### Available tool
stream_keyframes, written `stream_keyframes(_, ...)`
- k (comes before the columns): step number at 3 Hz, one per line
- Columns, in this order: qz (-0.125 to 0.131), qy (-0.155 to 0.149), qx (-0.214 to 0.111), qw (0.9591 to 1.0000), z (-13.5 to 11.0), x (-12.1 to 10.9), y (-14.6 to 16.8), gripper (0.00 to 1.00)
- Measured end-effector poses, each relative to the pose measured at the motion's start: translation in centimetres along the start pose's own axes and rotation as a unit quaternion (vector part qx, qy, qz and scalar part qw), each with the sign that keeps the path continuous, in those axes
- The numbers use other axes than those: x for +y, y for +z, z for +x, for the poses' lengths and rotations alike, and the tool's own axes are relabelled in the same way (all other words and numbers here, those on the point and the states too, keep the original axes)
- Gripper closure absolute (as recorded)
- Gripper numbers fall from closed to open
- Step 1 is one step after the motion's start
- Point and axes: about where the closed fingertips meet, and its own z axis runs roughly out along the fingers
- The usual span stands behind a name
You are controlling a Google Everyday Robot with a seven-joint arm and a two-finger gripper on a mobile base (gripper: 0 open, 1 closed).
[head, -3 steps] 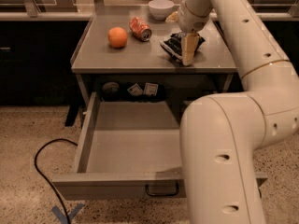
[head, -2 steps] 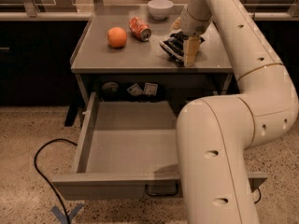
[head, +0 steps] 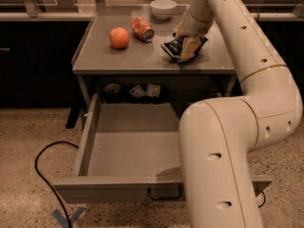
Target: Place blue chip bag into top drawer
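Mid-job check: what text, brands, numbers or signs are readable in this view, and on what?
No text can be read as words.
Red-orange soda can on the tabletop: pale markings, too blurred to read.
Blue chip bag, with the hand down on it at the tabletop's right side: light markings, unreadable.
Two small packets below the tabletop: print too small to read.
Floor: blue tape cross, a mark without lettering.

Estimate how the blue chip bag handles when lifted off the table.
The blue chip bag looks like crumpled foil, so it is probably light and floppy, deforming under the gripper resting on it on the table. The foil may be slippery. It is unlikely to roll, unlike the orange.
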Motion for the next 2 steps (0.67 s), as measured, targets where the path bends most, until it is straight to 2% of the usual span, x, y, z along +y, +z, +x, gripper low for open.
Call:
stream_keyframes(1, 0.008, -0.002, -0.011, 0.9999, -1.1, -0.4, -0.5, 0.84)
stream_keyframes(2, 0.03, 0.023, -0.054, 0.9978, -2.8, 0.5, -3.4, 1.0)
